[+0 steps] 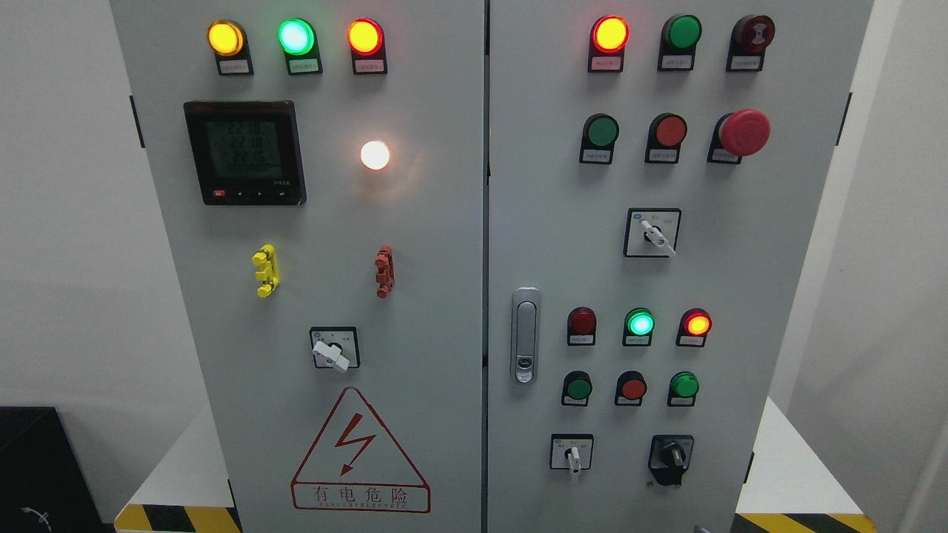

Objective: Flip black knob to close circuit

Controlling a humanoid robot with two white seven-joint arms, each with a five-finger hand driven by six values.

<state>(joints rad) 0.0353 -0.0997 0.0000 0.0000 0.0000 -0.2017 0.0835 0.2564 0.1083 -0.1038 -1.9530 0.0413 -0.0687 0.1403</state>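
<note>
The black knob [671, 457] sits at the lower right of the grey cabinet's right door [778, 259], on a black square base. Its grip bar points roughly straight up. To its left is a small selector switch [572, 453] with a white handle pointing down. Only a tiny tip of my right gripper shows in the head view, at the bottom edge.
The right door carries several lamps and push buttons, a red mushroom stop button [744, 132], a white-handled selector [653, 232] and a metal door latch [525, 334]. The left door holds a meter display [245, 152], lamps, another selector [334, 349] and a red warning triangle [360, 453].
</note>
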